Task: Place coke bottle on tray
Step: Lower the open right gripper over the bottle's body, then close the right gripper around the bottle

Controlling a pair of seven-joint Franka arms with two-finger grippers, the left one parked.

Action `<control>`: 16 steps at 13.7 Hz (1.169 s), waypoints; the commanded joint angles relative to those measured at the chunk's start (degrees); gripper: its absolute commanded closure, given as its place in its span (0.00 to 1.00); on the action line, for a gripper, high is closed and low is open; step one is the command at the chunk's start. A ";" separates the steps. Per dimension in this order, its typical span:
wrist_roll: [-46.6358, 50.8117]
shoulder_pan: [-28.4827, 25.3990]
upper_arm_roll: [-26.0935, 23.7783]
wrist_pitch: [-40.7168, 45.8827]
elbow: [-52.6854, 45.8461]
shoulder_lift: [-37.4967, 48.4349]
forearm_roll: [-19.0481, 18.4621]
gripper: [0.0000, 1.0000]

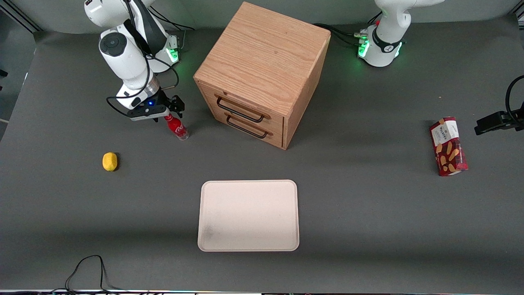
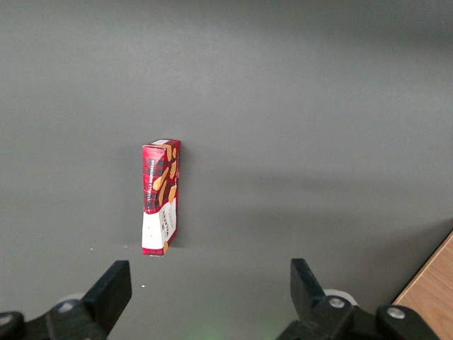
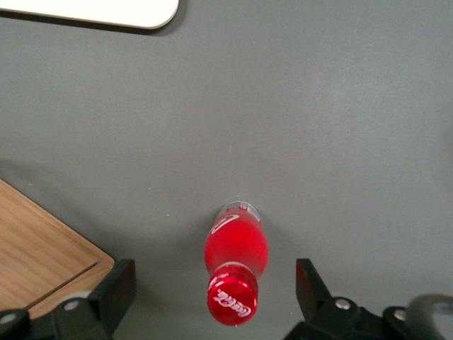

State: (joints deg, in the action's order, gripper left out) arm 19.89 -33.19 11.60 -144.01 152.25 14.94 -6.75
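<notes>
The coke bottle (image 1: 177,128) (image 3: 236,265), small and red with a red cap and a clear base, stands on the grey table beside the wooden cabinet. My right gripper (image 1: 166,114) (image 3: 216,287) hangs just above it, open. The cap lies between the two fingers (image 3: 117,290) with a gap on each side, untouched. The tray (image 1: 248,215), cream and flat with rounded corners, lies nearer the front camera than the bottle and the cabinet. One tray corner (image 3: 113,10) shows in the right wrist view.
A wooden two-drawer cabinet (image 1: 262,71) (image 3: 39,248) stands close beside the bottle. A yellow lemon (image 1: 109,161) lies nearer the front camera, toward the working arm's end. A red snack box (image 1: 448,146) (image 2: 161,196) lies toward the parked arm's end.
</notes>
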 commanded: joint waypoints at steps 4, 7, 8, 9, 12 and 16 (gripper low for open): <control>1.29 0.59 0.17 -4.09 1.12 -3.07 -1.51 0.00; 1.38 0.67 0.17 -3.74 1.12 -3.07 -1.51 0.18; 1.47 0.67 0.17 -3.47 1.12 -3.07 -1.51 0.39; 1.47 0.67 0.17 -3.38 1.12 -2.98 -1.51 0.55; 1.47 0.67 0.17 -2.24 0.94 -2.90 -1.51 0.84; 1.21 0.94 0.17 0.38 -0.02 -2.28 -1.51 0.98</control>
State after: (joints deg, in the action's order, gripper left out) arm 19.90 -32.66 11.68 -145.98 152.96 11.95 -6.84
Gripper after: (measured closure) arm 0.670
